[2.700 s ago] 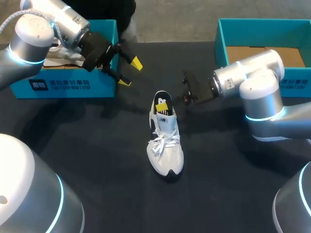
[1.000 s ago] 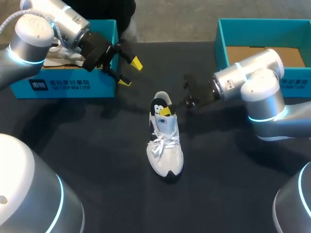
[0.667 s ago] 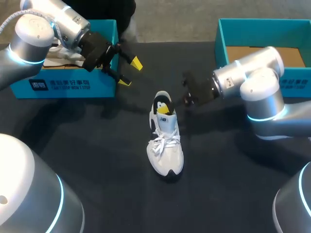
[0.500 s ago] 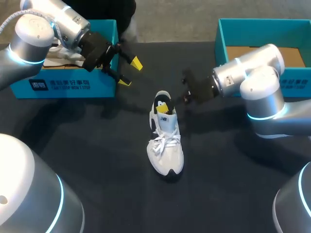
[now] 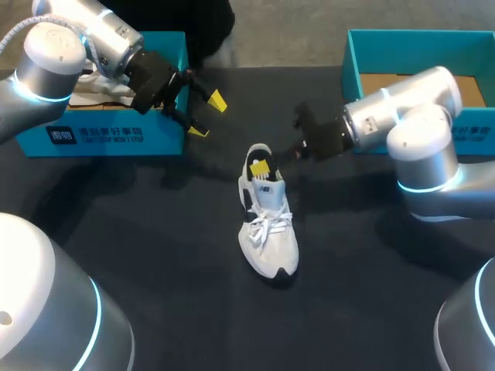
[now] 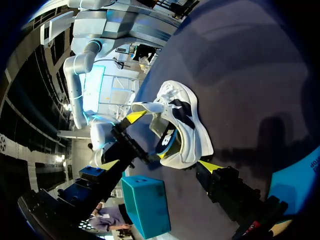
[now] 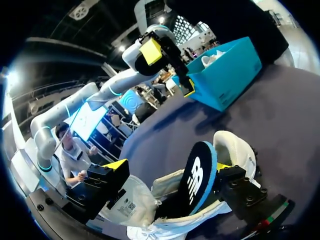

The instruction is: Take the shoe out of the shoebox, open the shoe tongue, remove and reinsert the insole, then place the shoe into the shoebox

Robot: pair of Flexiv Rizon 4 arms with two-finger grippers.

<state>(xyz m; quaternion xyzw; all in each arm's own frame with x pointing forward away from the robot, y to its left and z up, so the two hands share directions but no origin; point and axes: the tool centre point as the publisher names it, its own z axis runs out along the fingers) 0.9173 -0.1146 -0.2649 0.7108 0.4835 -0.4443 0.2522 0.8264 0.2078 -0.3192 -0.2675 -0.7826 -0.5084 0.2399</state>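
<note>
Right fingers point(image 7: 116, 164) gape over the shoe point(image 5: 267, 220), one tip beside its upturned insole point(image 7: 200, 175); left fingers point(image 5: 218, 100) hang open near the shoebox point(image 5: 108, 135).

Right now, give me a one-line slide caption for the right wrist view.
Right tool open over the white shoe, black insole standing up out of it, teal shoebox beyond.

The dark counter point(image 5: 155, 232) carries 1 white shoe point(image 5: 267, 232) near its middle, upright on its sole. The left shoebox point(image 5: 108, 135) and the right shoebox point(image 5: 363, 46), both teal, sit toward its far side, well apart.
</note>
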